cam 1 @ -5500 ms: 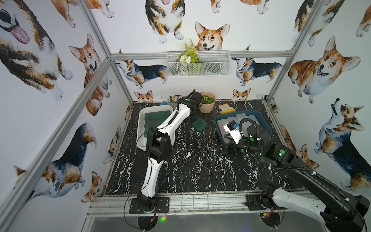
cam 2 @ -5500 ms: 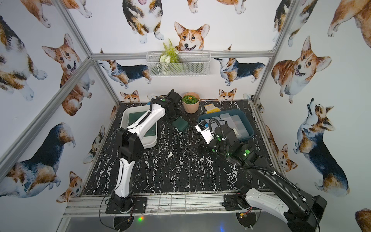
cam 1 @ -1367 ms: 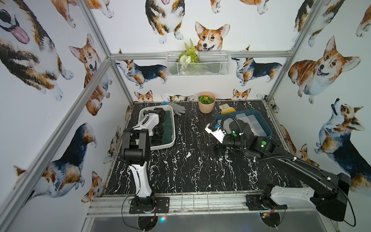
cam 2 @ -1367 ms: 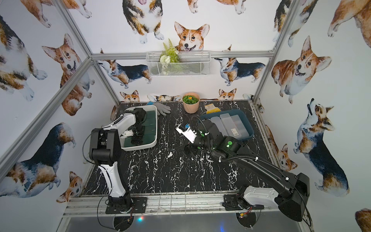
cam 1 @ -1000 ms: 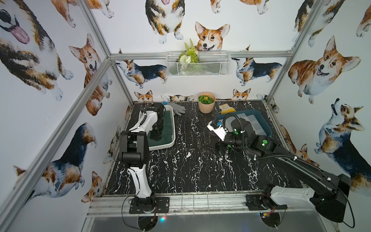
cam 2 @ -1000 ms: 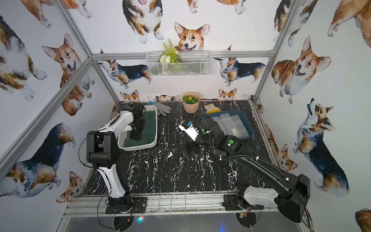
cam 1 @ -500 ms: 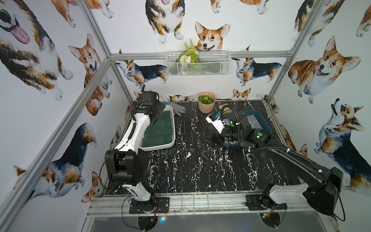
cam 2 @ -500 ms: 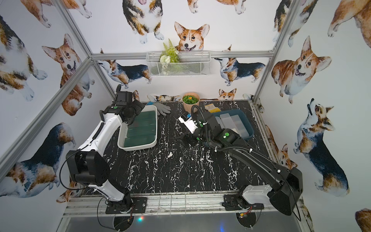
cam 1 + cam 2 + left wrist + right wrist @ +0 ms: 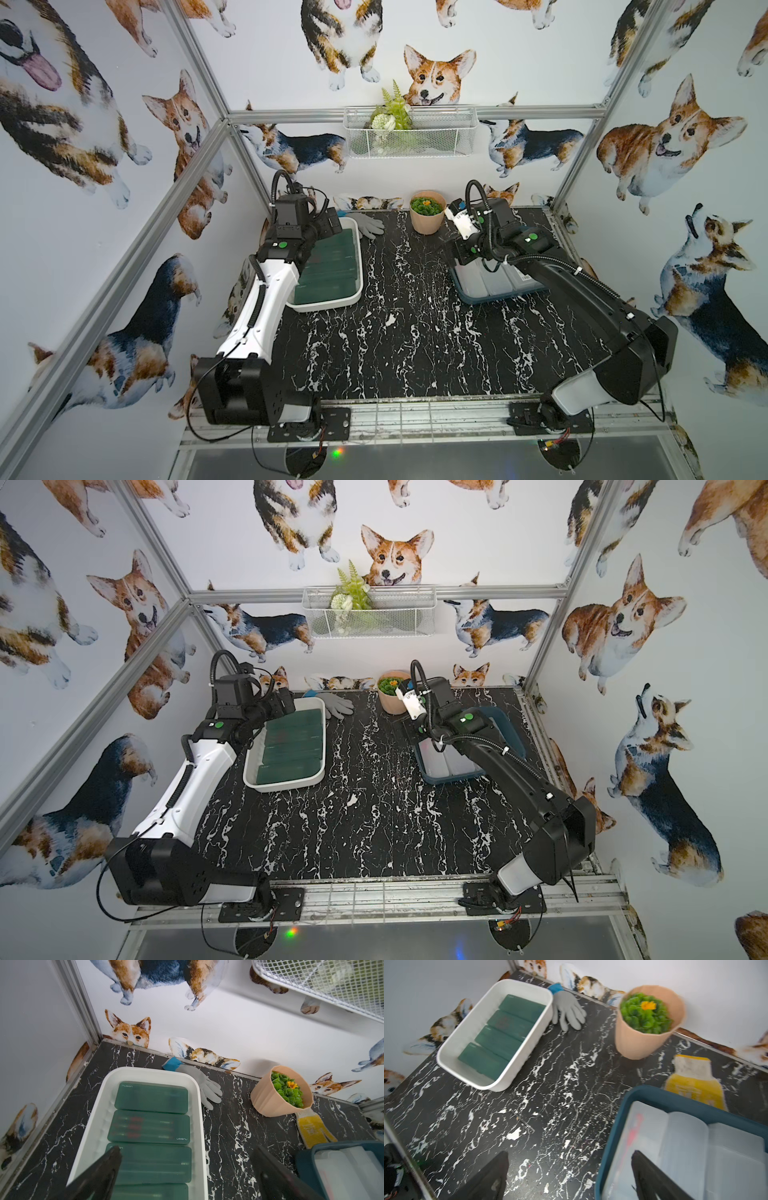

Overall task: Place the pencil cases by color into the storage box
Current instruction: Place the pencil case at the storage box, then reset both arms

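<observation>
STEP: sorting judged done, no case seen loose on bench | CASES: green pencil cases laid in white tub, left rear corner; frosted pencil cases in teal tub, right edge | CLAWS: left gripper, right gripper spread wide, nothing held | NEXT: arms to be drawn clear.

Bright, even light, soft shadows. Both top views are sharp, bowed at the edges. The right wrist view is motion-blurred: plant pot and clear pencil cases smear.
</observation>
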Tool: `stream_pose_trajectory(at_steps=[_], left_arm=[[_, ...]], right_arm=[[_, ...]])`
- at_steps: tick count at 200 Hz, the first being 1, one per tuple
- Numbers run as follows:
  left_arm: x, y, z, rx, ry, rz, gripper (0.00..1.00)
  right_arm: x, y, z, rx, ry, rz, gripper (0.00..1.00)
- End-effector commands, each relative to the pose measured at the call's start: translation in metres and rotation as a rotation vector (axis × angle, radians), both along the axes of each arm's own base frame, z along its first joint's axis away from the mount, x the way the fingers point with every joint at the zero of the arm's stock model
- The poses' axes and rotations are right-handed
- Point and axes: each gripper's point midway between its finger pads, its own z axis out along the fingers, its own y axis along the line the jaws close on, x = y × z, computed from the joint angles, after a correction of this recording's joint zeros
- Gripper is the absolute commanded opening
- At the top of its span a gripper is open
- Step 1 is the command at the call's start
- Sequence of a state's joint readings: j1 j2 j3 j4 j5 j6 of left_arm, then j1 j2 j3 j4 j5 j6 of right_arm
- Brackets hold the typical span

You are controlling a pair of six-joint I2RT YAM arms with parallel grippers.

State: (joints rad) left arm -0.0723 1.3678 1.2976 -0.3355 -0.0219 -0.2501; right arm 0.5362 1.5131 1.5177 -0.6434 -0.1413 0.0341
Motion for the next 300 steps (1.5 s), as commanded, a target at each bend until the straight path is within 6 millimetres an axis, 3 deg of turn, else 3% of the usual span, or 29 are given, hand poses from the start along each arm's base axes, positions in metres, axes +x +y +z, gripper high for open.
stream_pose_trajectory(at_steps=[1, 22, 44, 85, 89, 94, 114, 172, 209, 236, 258, 300], left_arm=[[-0.005, 0.007, 0.013, 0.1, -0.101, -0.023, 1.0], [-0.022, 0.013, 0.003, 0.118, -0.113, -0.011, 1.0], [-0.037, 0.016, -0.008, 0.149, -0.126, -0.013, 1.0], [-0.052, 0.032, -0.041, 0.178, -0.099, 0.056, 1.0], [-0.052, 0.034, -0.041, 0.176, -0.106, 0.064, 1.0], [-0.055, 0.036, -0.06, 0.179, -0.073, 0.069, 1.0], [-0.058, 0.041, -0.084, 0.186, -0.061, 0.086, 1.0], [-0.053, 0.037, -0.153, 0.176, -0.036, 0.06, 1.0], [-0.05, 0.04, -0.172, 0.188, -0.045, 0.072, 1.0], [-0.042, 0.04, -0.182, 0.204, -0.042, 0.07, 1.0], [-0.034, 0.038, -0.19, 0.203, -0.037, 0.054, 1.0], [-0.029, 0.042, -0.196, 0.223, -0.04, 0.075, 1.0]], right_arm=[[0.006, -0.031, 0.004, -0.019, 0.012, -0.075, 0.93], [0.015, -0.068, 0.019, 0.008, -0.04, -0.165, 0.93], [0.012, -0.097, 0.034, 0.036, -0.122, -0.225, 0.94], [-0.012, -0.127, 0.048, 0.024, -0.285, -0.268, 0.94], [-0.02, -0.132, 0.057, 0.037, -0.32, -0.275, 0.94], [-0.023, -0.135, 0.057, 0.044, -0.339, -0.282, 0.94], [-0.038, -0.148, 0.053, 0.069, -0.394, -0.316, 0.94], [-0.062, -0.184, 0.012, 0.099, -0.454, -0.421, 0.94], [-0.064, -0.208, -0.022, 0.103, -0.446, -0.494, 0.95], [-0.055, -0.211, -0.059, 0.12, -0.406, -0.497, 0.94], [-0.043, -0.208, -0.073, 0.137, -0.442, -0.482, 0.94], [-0.015, -0.228, -0.116, 0.083, -0.407, -0.56, 0.94]])
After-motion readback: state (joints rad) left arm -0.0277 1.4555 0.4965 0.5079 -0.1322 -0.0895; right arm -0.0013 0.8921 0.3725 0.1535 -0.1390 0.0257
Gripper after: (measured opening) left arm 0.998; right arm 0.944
